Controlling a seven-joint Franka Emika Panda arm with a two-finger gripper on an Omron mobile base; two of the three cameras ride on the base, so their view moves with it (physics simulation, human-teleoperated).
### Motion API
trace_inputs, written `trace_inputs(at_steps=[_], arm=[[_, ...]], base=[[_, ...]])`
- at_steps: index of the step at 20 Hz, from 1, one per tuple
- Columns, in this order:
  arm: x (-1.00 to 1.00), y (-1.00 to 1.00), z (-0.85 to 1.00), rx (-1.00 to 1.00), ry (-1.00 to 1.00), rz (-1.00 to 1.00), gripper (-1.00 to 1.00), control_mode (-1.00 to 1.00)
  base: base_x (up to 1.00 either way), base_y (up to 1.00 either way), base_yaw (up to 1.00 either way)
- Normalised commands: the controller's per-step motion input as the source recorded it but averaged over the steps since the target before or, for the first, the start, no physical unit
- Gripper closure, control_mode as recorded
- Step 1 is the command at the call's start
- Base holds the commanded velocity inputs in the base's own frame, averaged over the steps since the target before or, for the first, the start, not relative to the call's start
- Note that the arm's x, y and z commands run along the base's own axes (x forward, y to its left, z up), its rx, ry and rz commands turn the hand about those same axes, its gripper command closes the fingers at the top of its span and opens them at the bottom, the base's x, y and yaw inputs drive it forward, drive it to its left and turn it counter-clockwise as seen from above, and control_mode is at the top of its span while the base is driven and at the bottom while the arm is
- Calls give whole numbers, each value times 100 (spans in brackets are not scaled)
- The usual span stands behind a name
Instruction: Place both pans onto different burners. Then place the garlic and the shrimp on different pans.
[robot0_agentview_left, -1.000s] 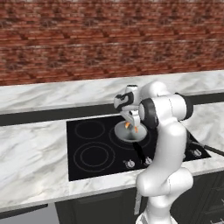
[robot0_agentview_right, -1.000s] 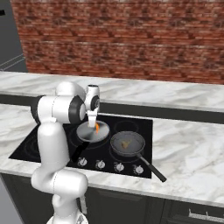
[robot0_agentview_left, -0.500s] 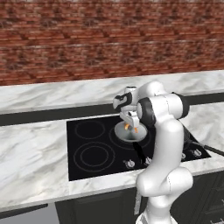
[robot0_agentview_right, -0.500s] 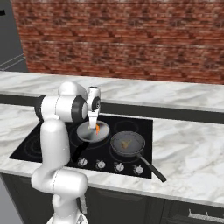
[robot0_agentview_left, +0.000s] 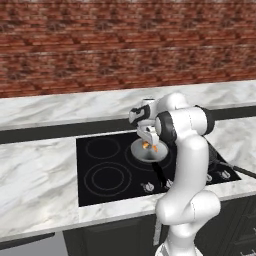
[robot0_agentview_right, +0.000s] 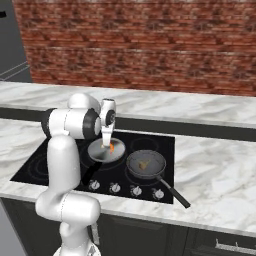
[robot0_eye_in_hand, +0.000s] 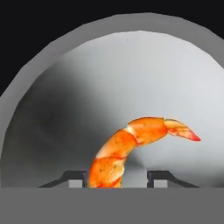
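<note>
The white arm reached down over the black glass cooktop (robot0_agentview_left: 100, 195), its gripper (robot0_agentview_right: 105, 146) pointing into the shiny silver pan (robot0_agentview_right: 101, 155), which sat on a burner in the middle of the cooktop. In the hand view the gripper (robot0_eye_in_hand: 117, 177) hung just above the pan's pale floor (robot0_eye_in_hand: 131, 78), and its two dark fingertips (robot0_eye_in_hand: 74, 177) stood apart on either side of the shrimp (robot0_eye_in_hand: 131, 144) — jaws parted, with a visible gap on the right side between finger and shrimp; whether the left finger touched it could not be told. The shrimp, bright orange and curved, lay inside the silver pan, its thicker end between the fingers and its tail pointing away to the right of that view. From the base cameras it showed as a small orange spot under the gripper (robot0_agentview_left: 146, 145), (robot0_agentview_right: 112, 148).

The darker grey pan (robot0_agentview_right: 145, 165) rested on the neighbouring burner, its black handle (robot0_agentview_right: 174, 193) running toward the counter's front edge — a small tan lump, the garlic (robot0_agentview_right: 145, 163), lay in it. Two bare ring burners (robot0_agentview_left: 106, 176) showed at the left of the cooktop, and silver knobs (robot0_agentview_right: 115, 187) lined its front edge. Marble counter (robot0_agentview_left: 35, 170) surrounded it, below a brick wall (robot0_agentview_left: 100, 45).
</note>
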Motion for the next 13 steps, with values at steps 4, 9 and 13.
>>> trace_inputs(at_steps=[4,9,13], arm=[[-2,0,11,0,2,0,-100,-100],[-21,-2,53,0,3,-2,-100,-100],[-44,0,52,0,2,-3,-100,-100]], base=[[0,0,0],[0,0,0],[0,0,0]])
